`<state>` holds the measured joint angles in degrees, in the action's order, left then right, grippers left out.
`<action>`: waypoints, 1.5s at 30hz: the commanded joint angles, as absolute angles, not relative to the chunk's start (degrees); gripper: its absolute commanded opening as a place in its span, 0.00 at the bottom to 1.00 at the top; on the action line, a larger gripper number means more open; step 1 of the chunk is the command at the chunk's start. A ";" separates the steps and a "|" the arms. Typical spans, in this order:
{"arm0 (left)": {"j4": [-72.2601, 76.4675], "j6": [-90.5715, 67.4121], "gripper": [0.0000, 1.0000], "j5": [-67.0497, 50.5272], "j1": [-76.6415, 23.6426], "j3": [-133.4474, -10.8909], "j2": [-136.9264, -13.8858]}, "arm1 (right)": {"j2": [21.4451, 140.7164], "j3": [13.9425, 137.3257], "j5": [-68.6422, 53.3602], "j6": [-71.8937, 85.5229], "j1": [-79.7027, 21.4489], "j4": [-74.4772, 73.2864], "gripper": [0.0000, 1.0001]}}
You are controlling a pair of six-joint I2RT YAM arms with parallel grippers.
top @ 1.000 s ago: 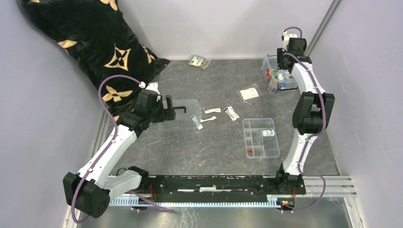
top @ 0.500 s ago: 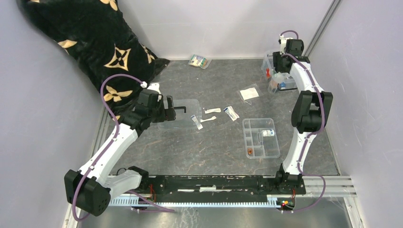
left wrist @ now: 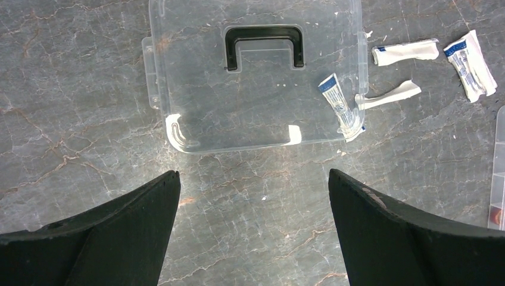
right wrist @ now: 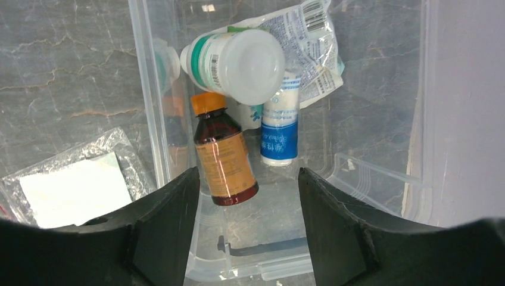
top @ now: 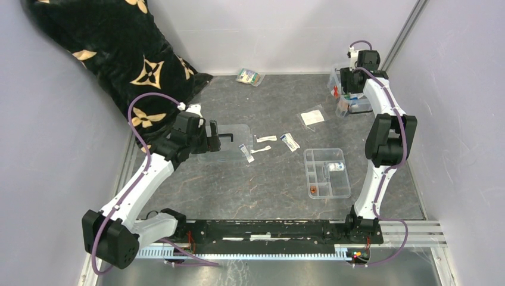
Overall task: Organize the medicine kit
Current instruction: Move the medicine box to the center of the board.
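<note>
The medicine kit box [top: 351, 95] stands open at the far right by the wall; its wall shows in the right wrist view [right wrist: 143, 107]. Inside lie a brown bottle with an orange cap [right wrist: 223, 156], a white bottle [right wrist: 238, 64], a blue-and-white tube [right wrist: 280, 128] and a plastic packet [right wrist: 306, 36]. My right gripper [right wrist: 249, 179] is open above the box, empty. The flat clear lid [left wrist: 250, 83] with its black handle [left wrist: 264, 44] lies on the table at the left. My left gripper [left wrist: 253, 179] is open just short of the lid's near edge, empty.
A shallow divided tray [top: 326, 173] holds a few small items. Sachets [left wrist: 340, 107] and wrapped strips [left wrist: 405, 50] lie beside the lid. A gauze packet [top: 312, 117] and a coloured pack [top: 248, 75] lie further back. A black patterned cloth [top: 113, 53] fills the far left.
My right gripper has moved a little lower over the kit box. The left arm has barely moved.
</note>
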<state>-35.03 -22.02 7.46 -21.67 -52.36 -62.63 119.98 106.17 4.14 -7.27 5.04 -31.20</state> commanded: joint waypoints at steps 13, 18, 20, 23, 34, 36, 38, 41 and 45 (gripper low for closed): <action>-33.56 -19.71 0.99 9.67 -21.59 -52.47 -63.23 | 116.31 103.45 0.16 -10.43 2.17 -39.98 0.68; -33.57 -19.60 0.99 9.26 -21.61 -52.47 -63.55 | 113.27 98.96 0.10 -11.55 1.08 -41.15 0.68; -33.53 -19.60 0.99 9.19 -21.62 -52.49 -63.50 | 111.58 96.70 0.14 -11.52 0.98 -40.84 0.69; -33.57 -19.65 0.99 8.98 -21.56 -52.47 -63.76 | 109.89 94.65 -2.75 -11.79 0.60 -41.14 0.68; -33.49 -19.64 0.99 8.47 -21.54 -52.47 -63.87 | 102.66 85.32 -8.47 -13.51 -7.43 -39.88 0.70; -33.49 -19.60 0.99 8.28 -21.56 -52.49 -64.04 | 101.68 83.73 -8.43 -14.03 -9.33 -39.94 0.70; -33.49 -19.60 0.99 8.03 -21.57 -52.47 -64.15 | 100.92 82.12 -8.41 -14.49 -10.83 -40.00 0.70; -33.49 -19.64 0.99 7.79 -21.53 -52.47 -64.32 | 100.05 81.05 -7.57 -14.87 -12.10 -40.16 0.70; -33.40 -19.56 0.99 7.76 -21.58 -52.47 -64.38 | 98.62 80.45 -0.72 -14.44 -12.07 -39.94 0.70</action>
<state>-35.03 -21.96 8.43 -21.67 -52.31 -64.20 101.91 81.19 -6.33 -13.89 -12.51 -39.16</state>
